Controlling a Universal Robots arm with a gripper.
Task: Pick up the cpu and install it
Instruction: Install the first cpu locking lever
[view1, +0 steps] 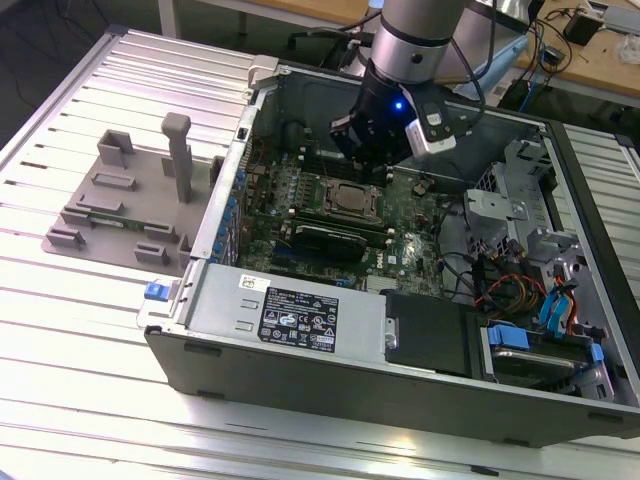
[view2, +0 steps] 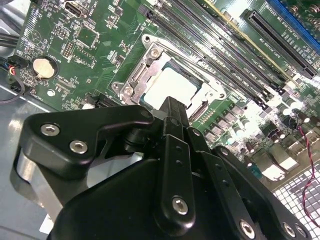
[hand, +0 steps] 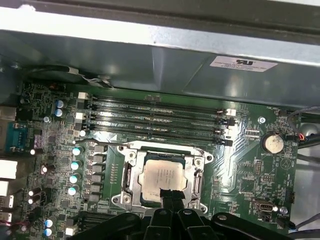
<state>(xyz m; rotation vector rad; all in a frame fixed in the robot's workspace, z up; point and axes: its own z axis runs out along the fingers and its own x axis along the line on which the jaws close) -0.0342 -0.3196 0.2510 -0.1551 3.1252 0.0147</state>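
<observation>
The cpu (hand: 161, 176) is seen lying in the socket (hand: 129, 172) beneath the narrowed, empty claw (hand: 172, 194); pins could be bent if it is pressed askew.

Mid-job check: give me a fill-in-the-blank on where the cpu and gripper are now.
The cpu sits in the motherboard's ____.
The gripper is nearest to the ____.
In the exterior view, the grey fixture lies outside the computer case, on that view's ____.
Missing: socket; cpu; left.
</observation>
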